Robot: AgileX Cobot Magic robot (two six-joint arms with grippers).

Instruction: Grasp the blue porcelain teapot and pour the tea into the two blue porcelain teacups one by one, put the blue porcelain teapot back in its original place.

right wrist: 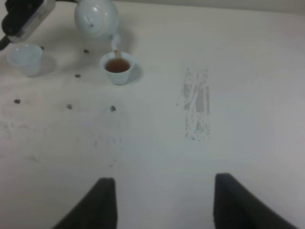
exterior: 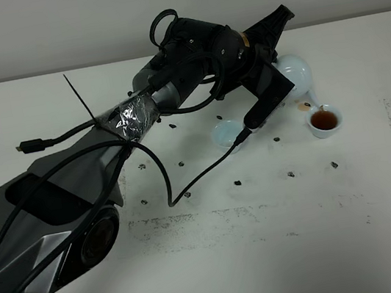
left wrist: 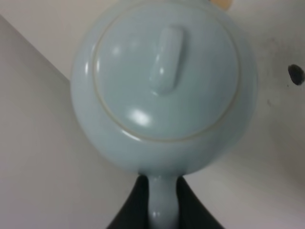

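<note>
Left gripper (left wrist: 161, 191) jaws pinch the teapot (exterior: 297, 74) by its handle. The pot is tilted, spout over the filled cup (exterior: 324, 121). Tea (right wrist: 116, 65) sits in that cup, with a thin stream at the spout. The other cup (exterior: 223, 134) stands near on the table (exterior: 270, 239). Right gripper (right wrist: 162, 202) jaws are spread, holding nothing, well apart from both cups.

- blue porcelain teapot (left wrist: 162, 86): plain pale sky-blue glaze, thin tan line round the lid seam
- teacup under its spout (exterior: 325, 132) and teacup beside the left gripper (exterior: 223, 135): same pale blue
- tea (exterior: 324, 120): reddish-brown
- left gripper (left wrist: 162, 202): black
- tape band (exterior: 132, 119): crinkled silver
- table (exterior: 273, 260): white, dark specks, grey scuffs
</note>
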